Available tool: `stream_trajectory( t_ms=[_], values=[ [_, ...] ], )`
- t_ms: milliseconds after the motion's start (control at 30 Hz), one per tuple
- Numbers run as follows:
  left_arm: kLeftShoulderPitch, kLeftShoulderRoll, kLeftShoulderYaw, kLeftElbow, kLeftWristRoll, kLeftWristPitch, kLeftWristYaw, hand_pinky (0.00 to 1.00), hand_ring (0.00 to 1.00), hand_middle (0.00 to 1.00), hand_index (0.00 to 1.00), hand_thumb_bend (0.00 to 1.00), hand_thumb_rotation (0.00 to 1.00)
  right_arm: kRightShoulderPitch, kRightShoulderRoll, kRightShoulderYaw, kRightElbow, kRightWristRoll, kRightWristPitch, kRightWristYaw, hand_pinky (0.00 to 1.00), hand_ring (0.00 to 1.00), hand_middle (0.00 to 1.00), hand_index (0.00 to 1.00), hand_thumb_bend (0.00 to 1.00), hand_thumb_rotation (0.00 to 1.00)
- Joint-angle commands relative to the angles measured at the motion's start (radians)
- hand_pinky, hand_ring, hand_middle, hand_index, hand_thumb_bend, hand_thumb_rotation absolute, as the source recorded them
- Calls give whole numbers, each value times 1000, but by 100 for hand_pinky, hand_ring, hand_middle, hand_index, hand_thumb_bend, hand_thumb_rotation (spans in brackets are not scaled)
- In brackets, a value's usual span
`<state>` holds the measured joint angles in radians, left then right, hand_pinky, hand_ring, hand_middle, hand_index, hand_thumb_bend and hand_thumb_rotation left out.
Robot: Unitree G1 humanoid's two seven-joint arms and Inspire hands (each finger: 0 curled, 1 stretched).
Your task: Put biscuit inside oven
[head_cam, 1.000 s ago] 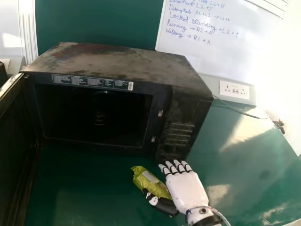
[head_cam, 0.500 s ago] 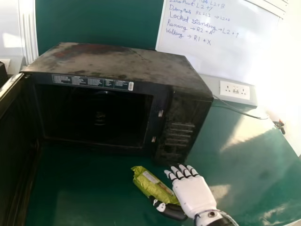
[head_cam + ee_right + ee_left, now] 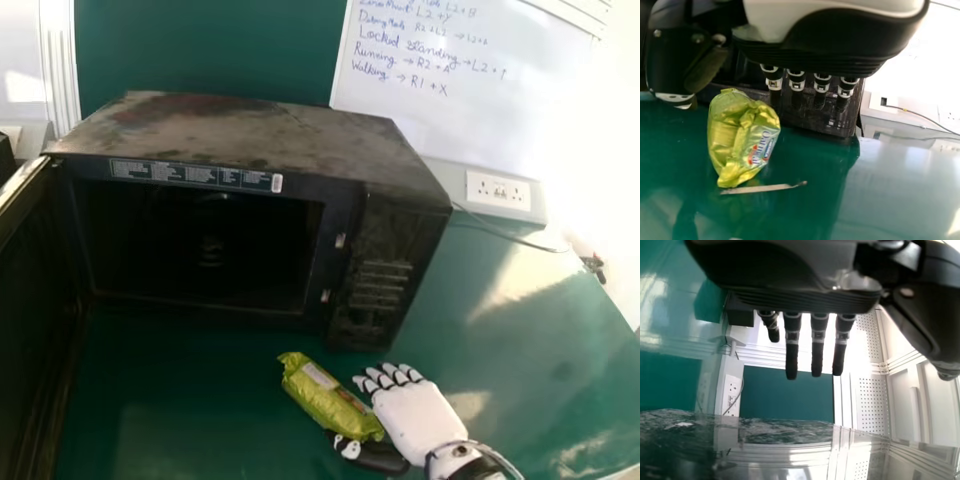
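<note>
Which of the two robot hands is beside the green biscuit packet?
The right robot hand, below the microwave's control panel in the head view: its thumb is by the packet, while the left robot hand has no packet near its fingers.

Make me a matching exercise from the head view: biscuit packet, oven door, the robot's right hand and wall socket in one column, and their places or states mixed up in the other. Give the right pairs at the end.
Column one
1. Biscuit packet
2. Oven door
3. Right hand
4. Wall socket

Column two
A. Swung open at the left of the oven
B. White plate, right of the oven
C. Yellow-green, outside the oven
D. Fingers straight, beside the packet

Right pairs: 1-C, 2-A, 3-D, 4-B
</note>
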<state>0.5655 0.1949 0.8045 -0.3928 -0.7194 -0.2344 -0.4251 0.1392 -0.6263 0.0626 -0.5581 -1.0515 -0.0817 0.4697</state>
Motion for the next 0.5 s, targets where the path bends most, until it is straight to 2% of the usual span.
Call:
stream_trajectory(
  t_ms=[0,233,467],
  values=[
    [18,-15,-9,-25,-7,0,4,68,77,83,82,100,75,-30,-25,-14,-8,19,-9,29,100,100,100,93,78,77],
    [45,-31,-9,-68,1,3,21,66,77,83,81,100,75,-95,-43,14,14,33,-4,126,100,100,100,93,78,77],
    [51,-31,-12,-73,-5,2,22,67,77,83,82,100,74,-154,-29,63,36,-1,11,192,100,100,100,93,77,77]
  ],
)
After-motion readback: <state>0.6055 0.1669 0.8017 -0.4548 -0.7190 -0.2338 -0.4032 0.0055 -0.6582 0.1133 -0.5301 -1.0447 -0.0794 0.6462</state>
